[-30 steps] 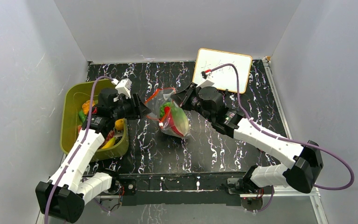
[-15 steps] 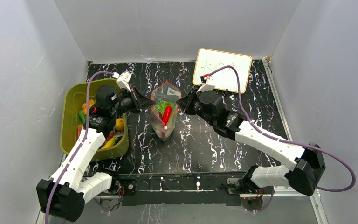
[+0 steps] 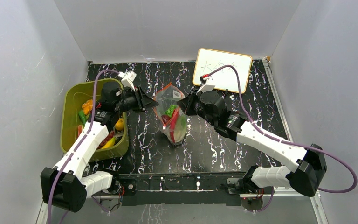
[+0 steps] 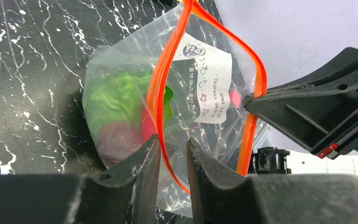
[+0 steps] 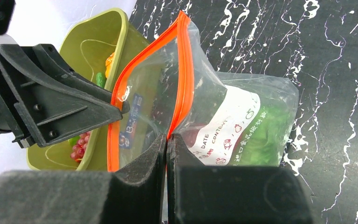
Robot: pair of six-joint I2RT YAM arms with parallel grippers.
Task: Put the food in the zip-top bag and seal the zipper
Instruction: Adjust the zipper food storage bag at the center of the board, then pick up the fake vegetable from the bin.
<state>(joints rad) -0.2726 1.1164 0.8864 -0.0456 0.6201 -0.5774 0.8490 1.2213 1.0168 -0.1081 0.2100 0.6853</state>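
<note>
The clear zip-top bag (image 3: 173, 119) hangs tilted between my two grippers, with pale green cabbage (image 4: 116, 93) and a red piece (image 4: 120, 140) of food inside. Its orange zipper (image 4: 161, 93) stands apart in two strips, so the mouth gapes. My left gripper (image 4: 173, 140) is narrowly open; one zipper strip runs through the gap along the left finger (image 4: 144, 158). On the opposite strip (image 5: 182, 70) my right gripper (image 5: 167, 136) is shut. More food, among it purple grapes (image 5: 79, 147), lies in the basket.
An olive-green basket (image 3: 70, 116) stands at the left, just behind my left arm. A white board (image 3: 222, 70) lies at the back right. The table top (image 3: 242, 100) is black marble with grey walls round it.
Half a second ago the bag stood upright, pulled taut between the grippers; now it tilts with its bottom swung to the near right. The left jaws have parted slightly.
</note>
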